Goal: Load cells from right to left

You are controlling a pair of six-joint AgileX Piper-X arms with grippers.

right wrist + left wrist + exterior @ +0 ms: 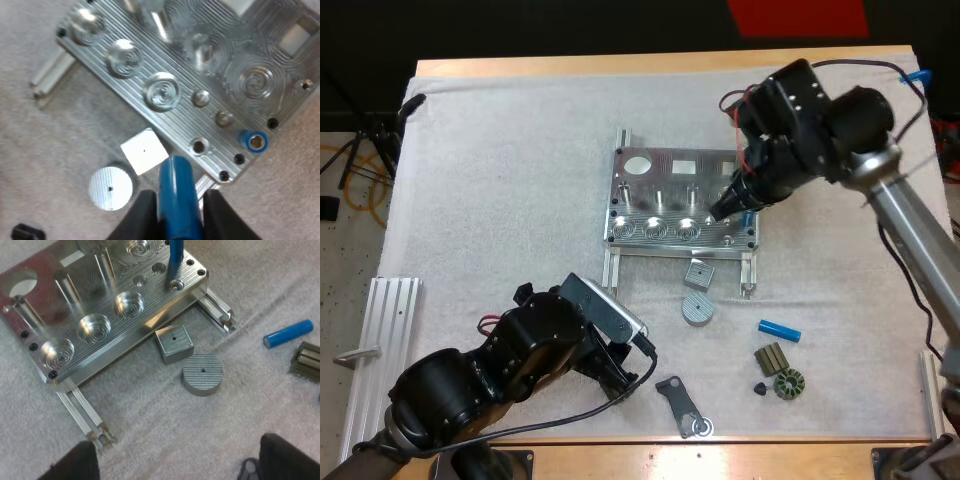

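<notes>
1 blue cell (252,141) seems seated at right end of fixture (660,165); right gripper (176,200) pinches second cell (175,175); left gripper (180,460) spread; third cell (779,330) on mat (520,200).

Metal fixture (665,195) flat at centre of mat (500,200). Seated blue cell (255,141) upright at its right edge; held blue cell (175,200) upright over its front-right corner; loose blue cell (779,330) flat toward mat's front-right corner.
</notes>
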